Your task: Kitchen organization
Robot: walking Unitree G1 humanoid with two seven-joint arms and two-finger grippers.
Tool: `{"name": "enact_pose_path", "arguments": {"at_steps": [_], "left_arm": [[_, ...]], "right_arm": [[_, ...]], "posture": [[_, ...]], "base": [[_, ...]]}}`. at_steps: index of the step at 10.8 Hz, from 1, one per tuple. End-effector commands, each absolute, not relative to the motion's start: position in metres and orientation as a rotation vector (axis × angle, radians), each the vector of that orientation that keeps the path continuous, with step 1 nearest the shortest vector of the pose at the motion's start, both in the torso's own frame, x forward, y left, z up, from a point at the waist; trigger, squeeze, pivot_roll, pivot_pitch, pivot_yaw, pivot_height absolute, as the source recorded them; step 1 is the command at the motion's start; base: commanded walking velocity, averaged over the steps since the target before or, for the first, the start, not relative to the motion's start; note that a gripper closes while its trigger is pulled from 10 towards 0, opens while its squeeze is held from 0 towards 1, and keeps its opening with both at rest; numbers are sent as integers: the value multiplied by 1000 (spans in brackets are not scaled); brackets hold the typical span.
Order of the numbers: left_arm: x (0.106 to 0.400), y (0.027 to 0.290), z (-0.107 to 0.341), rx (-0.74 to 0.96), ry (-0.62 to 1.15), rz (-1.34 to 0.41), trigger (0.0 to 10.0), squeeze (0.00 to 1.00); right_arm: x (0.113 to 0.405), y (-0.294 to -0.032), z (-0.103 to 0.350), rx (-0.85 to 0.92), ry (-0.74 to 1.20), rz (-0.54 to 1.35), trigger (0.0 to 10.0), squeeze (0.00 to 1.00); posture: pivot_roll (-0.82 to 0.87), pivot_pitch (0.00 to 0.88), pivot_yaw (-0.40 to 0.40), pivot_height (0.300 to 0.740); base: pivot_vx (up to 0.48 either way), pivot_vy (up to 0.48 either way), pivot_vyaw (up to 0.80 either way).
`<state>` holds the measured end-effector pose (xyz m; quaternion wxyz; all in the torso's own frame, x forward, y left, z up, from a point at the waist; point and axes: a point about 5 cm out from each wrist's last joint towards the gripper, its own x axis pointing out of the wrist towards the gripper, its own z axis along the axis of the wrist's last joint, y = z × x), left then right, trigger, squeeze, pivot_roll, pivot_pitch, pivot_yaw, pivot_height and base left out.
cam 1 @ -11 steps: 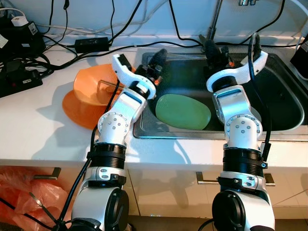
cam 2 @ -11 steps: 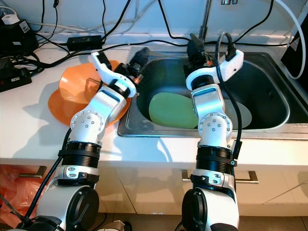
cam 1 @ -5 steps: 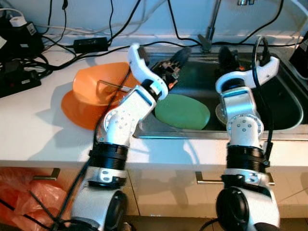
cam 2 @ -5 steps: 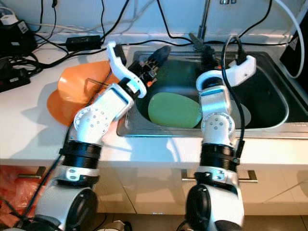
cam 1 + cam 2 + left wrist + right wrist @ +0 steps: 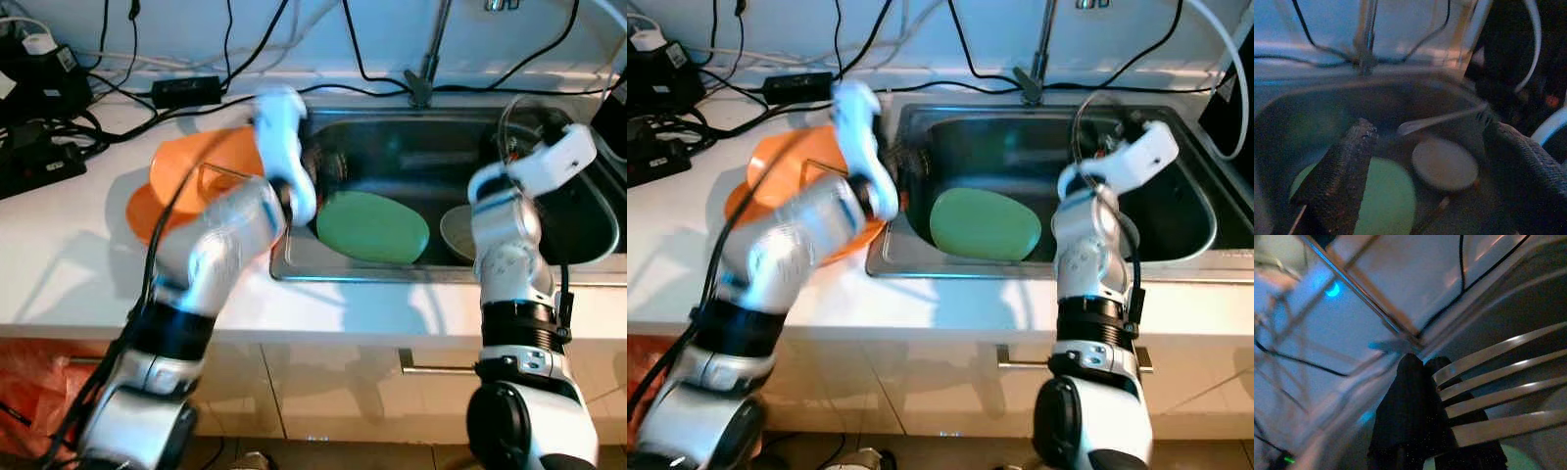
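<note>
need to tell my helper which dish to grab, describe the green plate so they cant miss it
Find the steel sink set into the white counter, below the faucet. The green plate lies flat in its left half, beside a smaller pale dish; it is the sink's one bright green oval, unlike the orange plates on the counter.

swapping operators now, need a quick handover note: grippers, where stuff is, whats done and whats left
Right gripper: shut on a fork, raised over the sink.
Left gripper: open, holds nothing, at the sink's left end, blurred by motion.
In the sink: green plate, small pale dish.
On the counter left of the sink: orange plates.
Done: fork picked up.
Left: likely put the fork away, then clear the plate and dish.
</note>
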<state>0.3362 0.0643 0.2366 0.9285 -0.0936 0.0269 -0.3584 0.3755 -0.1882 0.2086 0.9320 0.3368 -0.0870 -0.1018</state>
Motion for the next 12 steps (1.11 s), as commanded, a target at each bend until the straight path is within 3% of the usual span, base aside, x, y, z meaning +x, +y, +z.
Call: {"name": "enact_pose_path", "arguments": {"at_steps": [1,2,3,4,5,7,8,9,10,11,12], "left_arm": [[332,63,238,-103,44,-756,10000,1000],[330,65,236,-48,52,-763,10000,1000],[328,66,235,-17,57,-774,10000,1000],[327,67,235,1,56,-777,10000,1000],[326,68,234,37,54,-778,10000,1000],[325,70,234,60,55,-787,10000,1000],[325,70,235,69,58,-792,10000,1000],[324,70,235,84,63,-800,10000,1000],[323,70,234,94,68,-803,10000,1000],[323,70,234,97,68,-803,10000,725],[323,72,234,93,70,-799,10000,31]], "right_arm": [[376,-187,206,584,-170,-215,0,0],[378,-186,202,471,-155,-217,0,0],[381,-182,190,313,-68,-203,784,0],[382,-180,183,265,-32,-188,0,0],[384,-172,167,166,70,-136,667,0],[387,-164,158,168,126,-77,9333,0],[388,-159,157,164,145,-29,10000,0],[390,-155,157,154,160,5,10000,1000],[391,-154,156,160,165,11,10000,1000],[392,-155,157,165,162,5,10000,1000],[392,-157,156,174,164,-10,10000,1000]], "posture": [[88,61,54,740],[88,61,54,740],[89,59,52,740],[93,56,51,740],[94,54,49,740],[100,50,47,740],[102,50,48,740],[104,51,49,740],[107,52,49,740],[107,53,48,740],[106,53,48,740]], "base": [[0,0,0],[0,0,0],[0,0,0],[0,0,0],[0,0,0],[0,0,0],[0,0,0],[0,0,0],[0,0,0],[0,0,0],[0,0,0]]}}
